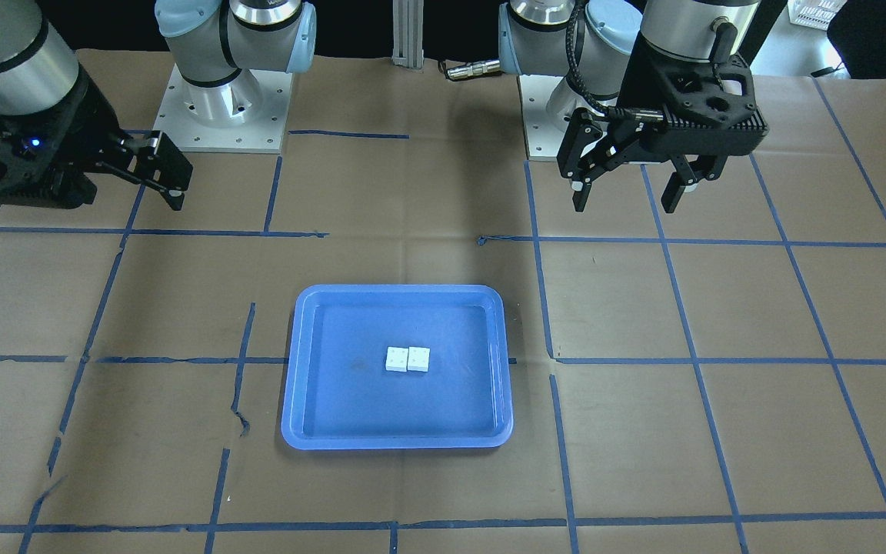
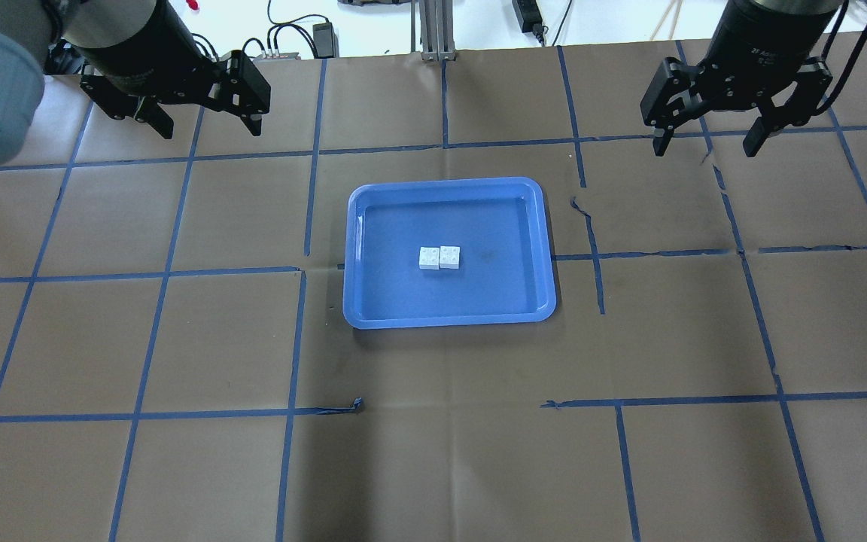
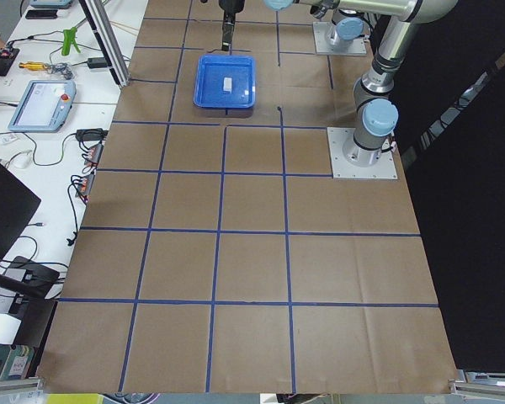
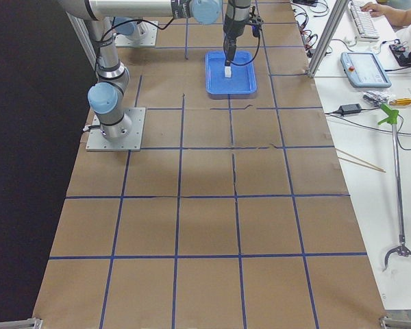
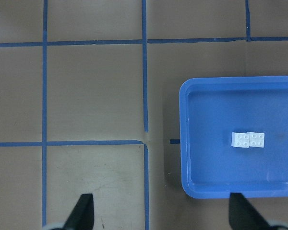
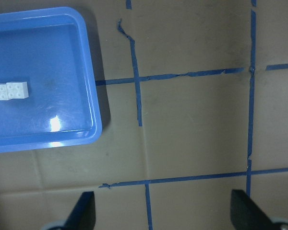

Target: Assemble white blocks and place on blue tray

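Both hands hang spread and empty by the robot's edge of the surface: left hand [image 2: 208, 120], right hand [image 2: 706, 147]. The white blocks [image 2: 439, 257] sit studs-up, touching side by side, mid blue tray [image 2: 448, 183], the pair's length running hand to hand. Neither hand looks nearer; either would reach forward and inward.

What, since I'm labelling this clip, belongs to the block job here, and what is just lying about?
Job in hand:
- white blocks, side by side in the blue tray
- left claw and right claw, both open and empty, away from the tray

Just lying about, on the side bench:
- teach pendant
- green grabber tool
- power adapter
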{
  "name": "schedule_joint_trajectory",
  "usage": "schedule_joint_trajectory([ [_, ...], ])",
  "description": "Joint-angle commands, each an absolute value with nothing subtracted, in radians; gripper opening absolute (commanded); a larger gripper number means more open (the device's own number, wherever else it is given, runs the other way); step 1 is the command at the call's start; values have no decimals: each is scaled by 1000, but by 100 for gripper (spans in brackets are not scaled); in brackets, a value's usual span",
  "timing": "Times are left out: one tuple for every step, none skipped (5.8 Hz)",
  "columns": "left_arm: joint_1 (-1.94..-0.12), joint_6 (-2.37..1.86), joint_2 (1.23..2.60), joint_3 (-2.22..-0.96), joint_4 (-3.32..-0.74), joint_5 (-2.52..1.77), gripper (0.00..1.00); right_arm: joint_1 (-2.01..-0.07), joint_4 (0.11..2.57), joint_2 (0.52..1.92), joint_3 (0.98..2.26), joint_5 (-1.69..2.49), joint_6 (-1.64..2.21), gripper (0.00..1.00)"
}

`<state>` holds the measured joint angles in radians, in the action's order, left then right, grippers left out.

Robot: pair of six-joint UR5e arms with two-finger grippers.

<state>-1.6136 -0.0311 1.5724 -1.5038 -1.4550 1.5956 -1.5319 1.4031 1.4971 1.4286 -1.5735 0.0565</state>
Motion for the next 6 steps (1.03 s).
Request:
schedule_joint_trajectory([
  [-1609,-32,1566,-1503,-1471,1595,100,-1592,1400,1499,1425,-1571,121,100],
  [-1608,-32,1565,-1503,-1473,1595,100,-1582,1402,1494,1425,-1569,117,100],
  [-1608,-32,1563,-1502,-1483,1595,100,-1562,1402,1497,1424,-1569,115,100],
  [-1606,-32,1563,-1496,-1505,1591,100,-1557,1401,1500,1424,-1569,115,100],
  [-1606,-32,1563,-1496,-1506,1589,100,-1557,1401,1500,1425,-1569,115,100],
  [-1606,-32,1563,-1496,-1506,1592,100,-1557,1401,1502,1427,-1569,115,100],
])
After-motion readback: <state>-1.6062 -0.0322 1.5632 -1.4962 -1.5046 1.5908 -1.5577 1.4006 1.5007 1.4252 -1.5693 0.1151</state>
